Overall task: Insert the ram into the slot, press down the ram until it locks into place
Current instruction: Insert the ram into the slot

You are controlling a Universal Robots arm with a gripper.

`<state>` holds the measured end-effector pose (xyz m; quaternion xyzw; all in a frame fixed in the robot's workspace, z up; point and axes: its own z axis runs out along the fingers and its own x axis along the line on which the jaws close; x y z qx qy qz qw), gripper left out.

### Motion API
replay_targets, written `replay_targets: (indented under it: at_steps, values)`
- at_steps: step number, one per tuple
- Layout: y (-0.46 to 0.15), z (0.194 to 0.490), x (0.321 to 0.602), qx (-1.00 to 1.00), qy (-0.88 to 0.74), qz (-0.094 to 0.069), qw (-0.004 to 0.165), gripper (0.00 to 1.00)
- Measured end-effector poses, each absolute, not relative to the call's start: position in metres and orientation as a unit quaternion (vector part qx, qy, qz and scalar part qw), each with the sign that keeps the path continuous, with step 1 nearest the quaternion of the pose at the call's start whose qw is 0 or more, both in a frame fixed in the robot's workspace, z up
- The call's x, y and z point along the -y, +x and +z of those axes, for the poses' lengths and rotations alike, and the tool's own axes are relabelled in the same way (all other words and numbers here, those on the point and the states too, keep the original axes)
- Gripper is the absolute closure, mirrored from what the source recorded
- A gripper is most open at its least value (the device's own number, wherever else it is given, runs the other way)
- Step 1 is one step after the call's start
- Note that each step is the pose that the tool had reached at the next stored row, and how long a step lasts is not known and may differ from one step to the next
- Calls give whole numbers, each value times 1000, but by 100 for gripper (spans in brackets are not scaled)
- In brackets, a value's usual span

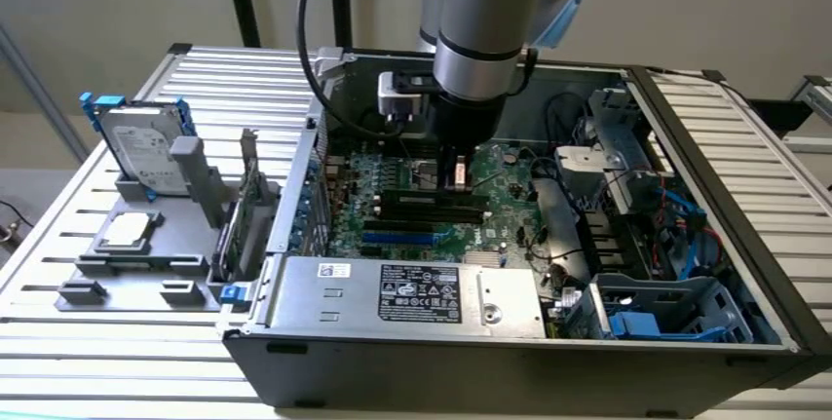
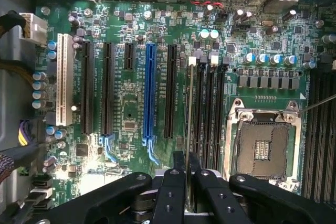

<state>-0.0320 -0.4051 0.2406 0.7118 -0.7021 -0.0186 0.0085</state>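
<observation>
My gripper (image 2: pixel 186 165) is shut on the ram (image 2: pixel 189 108). The stick appears edge-on as a thin green line running away from the black fingers (image 2: pixel 177 182) over the motherboard. It hangs above the board, lined up along the nearest of several parallel black memory slots (image 2: pixel 198 114); I cannot tell whether it touches the slot. In the exterior view the gripper (image 1: pixel 451 171) reaches down into the open computer case, just above the black slots (image 1: pixel 435 201) in the middle of the board.
A square silver processor socket (image 2: pixel 265 148) lies beside the memory slots, with a blue slot (image 2: pixel 149 93) and black expansion slots on the other side. The power supply (image 1: pixel 390 288), cable bundles (image 1: pixel 624 206) and case walls hem in the board. A hard drive (image 1: pixel 140 152) stands outside.
</observation>
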Motion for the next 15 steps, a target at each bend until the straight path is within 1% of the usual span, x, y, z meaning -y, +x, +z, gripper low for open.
replay_targets:
  at_steps: [4, 15]
  values:
    - [-33, 235, 404, 702, 712, -19, 9, 86]
    - [-35, 233, 403, 702, 712, -16, 6, 86]
